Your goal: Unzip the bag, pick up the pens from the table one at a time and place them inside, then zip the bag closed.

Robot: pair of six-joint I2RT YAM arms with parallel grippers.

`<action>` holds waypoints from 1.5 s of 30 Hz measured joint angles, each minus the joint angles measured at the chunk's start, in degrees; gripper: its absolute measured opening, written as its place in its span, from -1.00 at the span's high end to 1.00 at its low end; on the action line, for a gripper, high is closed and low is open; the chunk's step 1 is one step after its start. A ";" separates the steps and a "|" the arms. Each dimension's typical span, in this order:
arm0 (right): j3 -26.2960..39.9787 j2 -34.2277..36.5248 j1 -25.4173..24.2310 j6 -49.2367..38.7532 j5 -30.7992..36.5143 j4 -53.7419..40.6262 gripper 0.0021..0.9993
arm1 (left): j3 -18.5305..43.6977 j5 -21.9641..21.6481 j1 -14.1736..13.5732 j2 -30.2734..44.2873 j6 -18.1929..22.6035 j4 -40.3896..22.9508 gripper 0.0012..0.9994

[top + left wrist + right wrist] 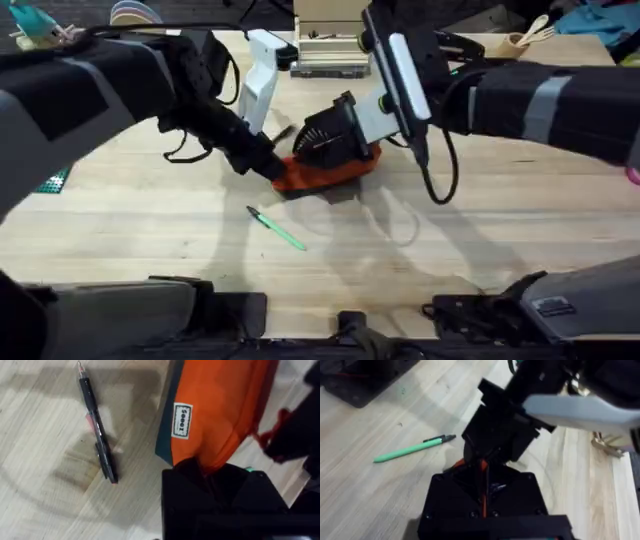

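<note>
The orange bag (330,176) lies in the middle of the table (480,230), with its label (183,420) facing the left wrist camera. My left gripper (272,168) is shut on the fabric at the bag's left end (200,466). From the right, my right gripper (335,150) hangs over the bag's top, shut on the orange-red zipper pull cord (483,491). That cord (272,435) runs off the bag toward it. The green pen (277,228) lies on the wood in front of the bag (412,449). The black pen (97,435) lies just beside the bag's end.
The white mount of my left wrist camera rises behind the bag, with a box (330,50) at the back edge. Wooden utensils (527,38) sit at the back right. Open wood stretches in front of and to the right of the green pen.
</note>
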 joint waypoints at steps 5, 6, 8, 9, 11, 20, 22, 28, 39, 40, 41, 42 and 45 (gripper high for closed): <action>0.00 1.09 2.27 0.01 -0.09 1.52 0.94 | 0.00 0.00 0.00 -0.01 0.02 -0.24 0.92; 0.00 1.25 2.61 0.00 -0.07 1.67 0.94 | 0.00 -0.22 0.00 0.00 0.26 -0.52 0.92; 0.00 1.22 2.68 0.03 -0.11 1.67 0.94 | 0.00 -0.26 0.07 -0.01 0.24 -0.90 0.92; 0.00 1.23 2.68 0.06 -0.14 1.72 0.94 | 0.00 -0.26 0.07 0.00 0.22 -0.90 0.92; 0.00 1.22 2.59 0.86 -0.64 1.73 0.76 | 0.00 -0.22 0.07 0.01 0.22 -0.92 0.92; 0.31 1.16 2.07 1.62 -6.34 2.49 -0.99 | 0.02 0.04 0.09 0.00 0.20 -0.39 0.92; 0.31 1.16 2.07 1.61 -6.72 2.35 -0.99 | 0.02 0.04 0.09 0.00 0.20 -0.37 0.92; 0.31 1.16 1.53 1.59 -6.69 0.63 -0.99 | 0.02 0.04 0.09 -0.01 0.20 -0.11 0.92; 2.79 -2.16 -3.74 20.22 6.06 -10.63 -0.99 | 0.02 0.04 0.09 0.01 0.20 0.10 0.92; 3.68 -2.90 -3.72 21.88 8.33 -12.37 -0.99 | 0.02 0.04 0.09 -0.01 0.20 0.23 0.92; 4.75 -3.73 -3.72 23.37 10.72 -14.37 -0.99 | 0.02 0.02 0.09 -0.01 0.20 0.42 0.92; 5.80 -4.58 -3.72 24.57 12.94 -15.91 -0.99 | 0.02 0.02 0.09 -0.01 0.20 0.49 0.92; 8.63 -6.71 -3.70 26.76 18.79 -20.27 -0.99 | 0.02 0.02 0.09 0.00 0.18 0.62 0.87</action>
